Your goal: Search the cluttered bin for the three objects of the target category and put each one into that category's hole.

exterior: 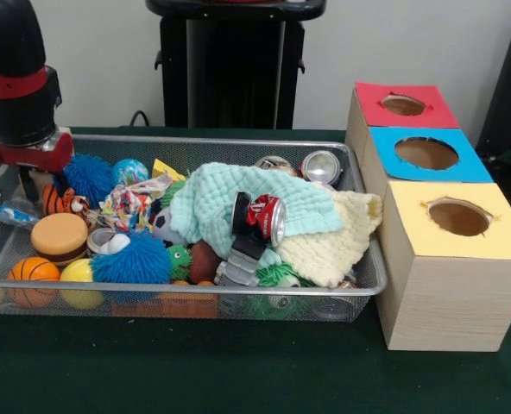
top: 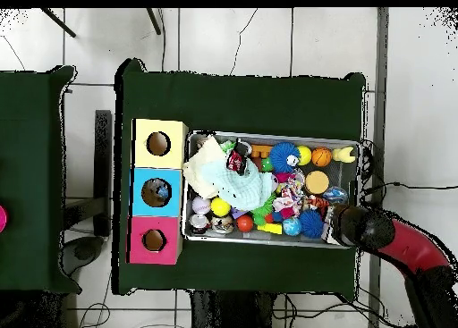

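A wire mesh bin (exterior: 369, 289) (top: 268, 236) holds a jumble of toys, cloths and cans. A crushed red can (exterior: 268, 216) (top: 235, 160) lies on a mint cloth (exterior: 212, 200) near the middle. Two silver cans (exterior: 321, 166) (top: 221, 223) sit at the far right corner. Beside the bin stand three boxes with round holes: red (exterior: 372, 105) (top: 139, 240), blue (exterior: 394, 165) (top: 141, 192) and yellow (exterior: 411, 233) (top: 143, 143). My gripper (exterior: 31, 177) (top: 343, 224) hangs low over the bin's far left corner, next to a blue spiky ball (exterior: 89, 175). Its tips are hidden behind the bin's clutter.
A small basketball (exterior: 33, 278), a yellow ball (exterior: 81, 283), a second blue spiky ball (exterior: 133, 259), a round toy burger (exterior: 59, 235) and a cream cloth (exterior: 337, 246) crowd the bin. Green felt (exterior: 238, 371) covers the table in front of it.
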`<state>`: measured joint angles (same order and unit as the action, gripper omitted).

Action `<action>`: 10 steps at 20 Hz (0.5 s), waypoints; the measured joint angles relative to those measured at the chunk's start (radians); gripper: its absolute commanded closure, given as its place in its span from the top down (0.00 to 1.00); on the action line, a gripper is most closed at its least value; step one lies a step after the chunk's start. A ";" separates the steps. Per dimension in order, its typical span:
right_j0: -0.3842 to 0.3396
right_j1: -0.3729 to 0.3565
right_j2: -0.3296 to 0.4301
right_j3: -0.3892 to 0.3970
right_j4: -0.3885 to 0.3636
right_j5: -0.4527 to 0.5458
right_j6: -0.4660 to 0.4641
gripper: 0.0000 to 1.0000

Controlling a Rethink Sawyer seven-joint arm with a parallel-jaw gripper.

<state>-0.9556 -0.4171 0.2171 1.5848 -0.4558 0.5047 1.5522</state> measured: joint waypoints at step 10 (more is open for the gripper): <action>-0.025 0.006 0.006 -0.007 -0.021 0.000 0.000 1.00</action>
<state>-0.9803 -0.4110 0.2233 1.5783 -0.4769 0.5043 1.5522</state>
